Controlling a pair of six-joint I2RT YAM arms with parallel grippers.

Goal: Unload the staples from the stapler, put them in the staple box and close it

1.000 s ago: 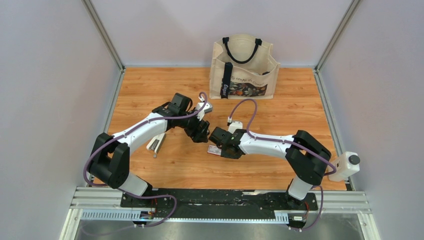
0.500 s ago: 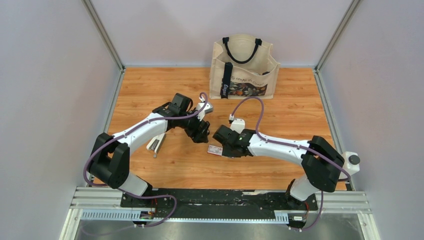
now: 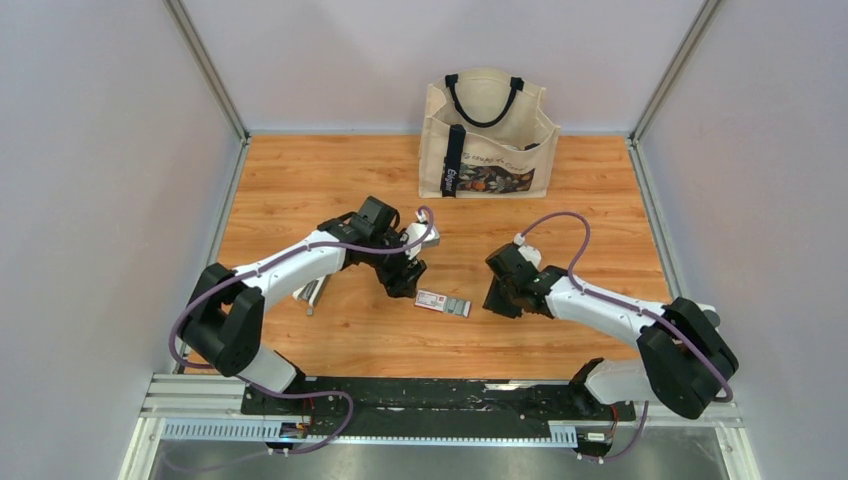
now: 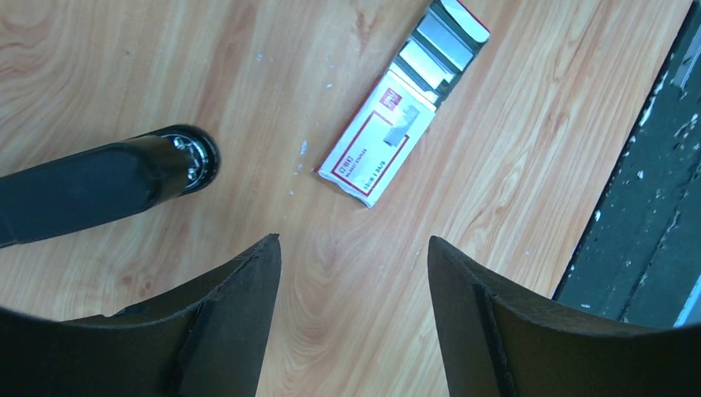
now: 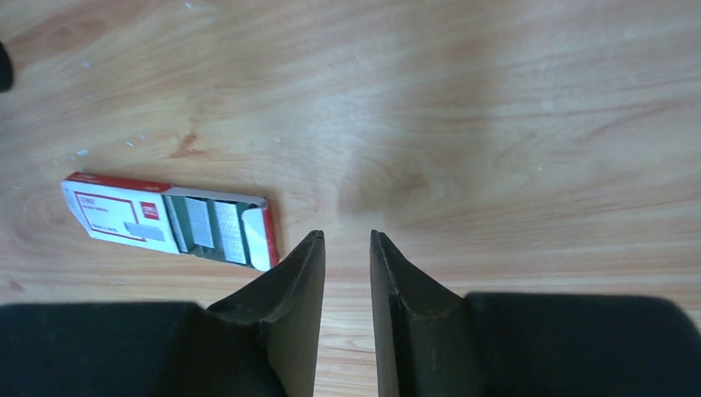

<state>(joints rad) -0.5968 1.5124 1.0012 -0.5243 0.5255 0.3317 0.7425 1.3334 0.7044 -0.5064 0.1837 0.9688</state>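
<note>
- Left gripper (image 4: 354, 244): jaws wide apart, empty, apparently readied for a grasp.
- Right gripper (image 5: 347, 240): jaws narrowly apart, empty; box (image 5: 165, 222) at its 9 o'clock.
- Stapler (image 3: 312, 288) on bench (image 3: 330, 180), left gripper's 9 o'clock; any staples in it not discernible.

— What does the left gripper (image 4: 353, 244) look like?
— Its 2 dark fingers (image 4: 240, 306) are spread wide over the wooden table (image 4: 512, 165), with nothing between them.
— And beyond them?
— 1 red-and-white box (image 4: 397, 124) lies diagonally, with grey contents showing at its open far end. A black rounded bar (image 4: 107, 186) with a shiny tip lies left of it, not touching it.
</note>
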